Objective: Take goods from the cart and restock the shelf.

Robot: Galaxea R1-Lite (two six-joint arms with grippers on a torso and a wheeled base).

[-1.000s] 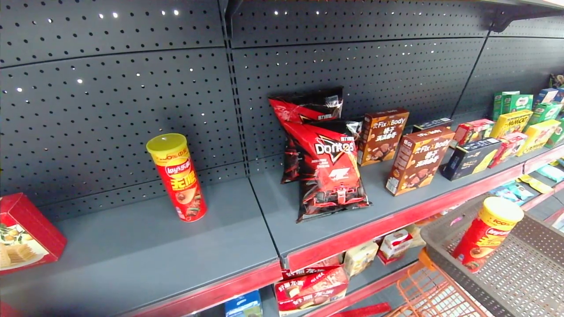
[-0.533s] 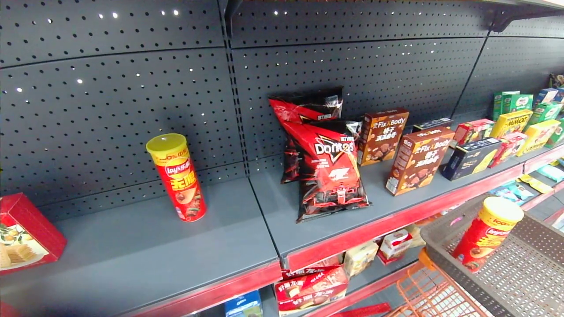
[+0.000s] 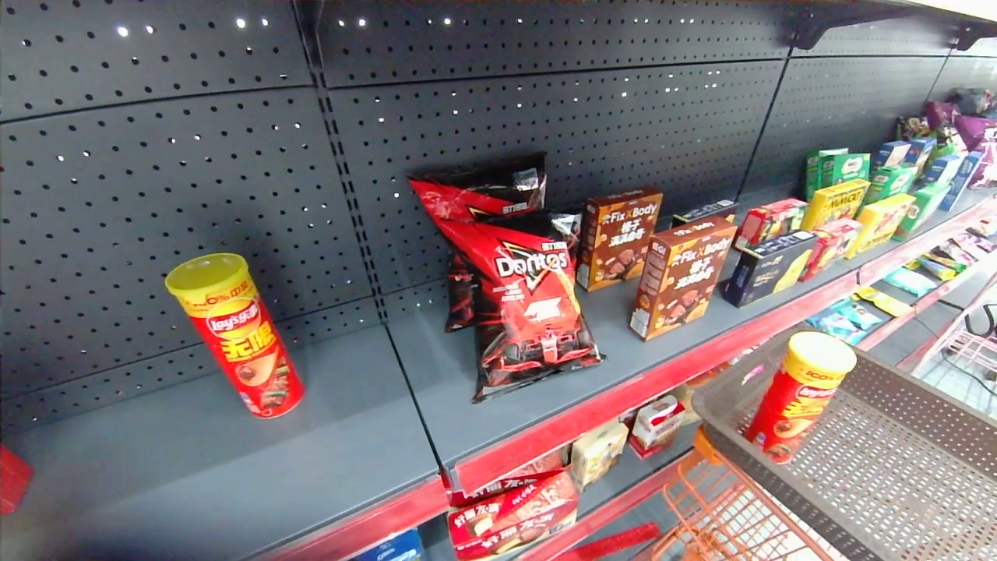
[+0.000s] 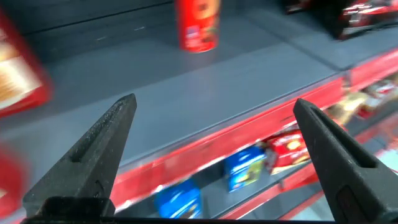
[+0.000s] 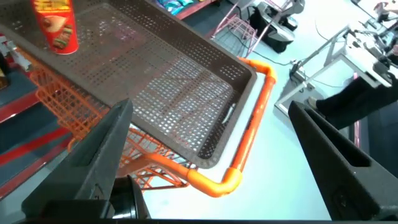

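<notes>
Shelf (image 3: pixel 350 436) is long and grey with a red front edge. Low on the right, just beside it, is the cart (image 3: pixel 896 467) with a grey tray on top. Two chip bags (image 3: pixel 522 304) lean mid-shelf, with brown boxes (image 3: pixel 681 276) to their right. A red can (image 3: pixel 234 335) stands on the shelf at the left. A second can (image 3: pixel 798 397) stands in the cart tray. The left gripper (image 4: pixel 214 102) and right gripper (image 5: pixel 211 107) are both spread wide, holding nothing.

Blurred and cut by the frame edge, beyond the left gripper (image 4: pixel 214 102): red box (image 4: pixel 18 68) and shelf can (image 4: pixel 198 25). Likewise cropped, beyond the right gripper (image 5: pixel 209 107): cart can (image 5: pixel 56 26).
</notes>
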